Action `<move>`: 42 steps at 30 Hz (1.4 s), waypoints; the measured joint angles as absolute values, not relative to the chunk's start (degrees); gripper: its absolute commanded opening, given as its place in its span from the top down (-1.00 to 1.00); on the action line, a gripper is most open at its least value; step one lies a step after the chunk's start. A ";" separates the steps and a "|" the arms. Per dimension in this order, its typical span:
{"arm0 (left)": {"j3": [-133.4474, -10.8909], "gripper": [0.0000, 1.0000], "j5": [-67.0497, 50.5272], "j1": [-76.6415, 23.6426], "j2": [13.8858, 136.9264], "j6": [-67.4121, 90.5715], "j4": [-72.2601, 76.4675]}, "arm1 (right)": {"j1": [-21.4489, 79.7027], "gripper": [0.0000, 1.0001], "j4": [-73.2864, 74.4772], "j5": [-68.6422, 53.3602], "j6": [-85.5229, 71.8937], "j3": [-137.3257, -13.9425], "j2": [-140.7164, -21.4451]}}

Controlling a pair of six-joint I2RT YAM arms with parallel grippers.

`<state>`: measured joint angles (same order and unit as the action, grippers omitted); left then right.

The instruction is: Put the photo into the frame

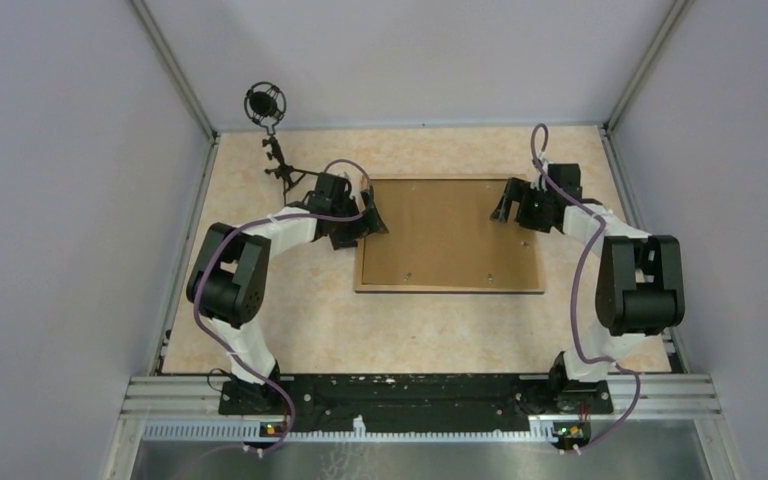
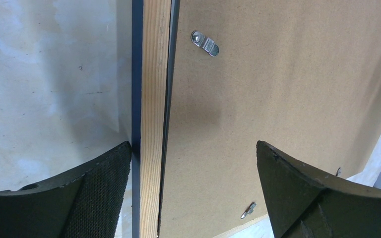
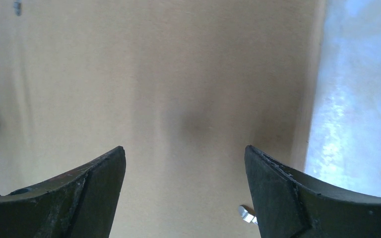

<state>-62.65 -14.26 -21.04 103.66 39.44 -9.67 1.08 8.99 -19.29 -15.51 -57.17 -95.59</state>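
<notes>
The frame [image 1: 450, 290] lies face down in the middle of the table, with the plain brown backing board [image 1: 450, 235] inside it. The photo is hidden. My left gripper [image 1: 372, 215] is open at the frame's left edge. In the left wrist view it [image 2: 193, 146] straddles the light wood rail [image 2: 154, 124], one finger [image 2: 104, 183] outside the rail's dark blue side, the other over the board [image 2: 278, 84]. My right gripper [image 1: 508, 205] is open over the board's far right part; in the right wrist view it [image 3: 186, 148] holds nothing, with the board [image 3: 178, 74] below.
Small metal turn clips [image 2: 205, 43] [image 2: 248, 210] [image 3: 247, 214] sit on the board near its edges. A black microphone on a stand [image 1: 265, 103] is at the back left. Enclosure walls close in the table on three sides.
</notes>
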 measured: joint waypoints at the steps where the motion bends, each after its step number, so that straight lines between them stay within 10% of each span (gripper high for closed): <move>1: -62.65 -0.96 -14.26 -21.04 103.66 39.46 -9.67 | 1.08 -0.77 9.58 -18.41 -15.22 -57.28 -95.59; 42: -62.65 -0.97 -14.33 -20.93 103.66 39.35 -9.69 | -2.44 -0.79 15.03 -13.39 -12.40 -57.56 -94.74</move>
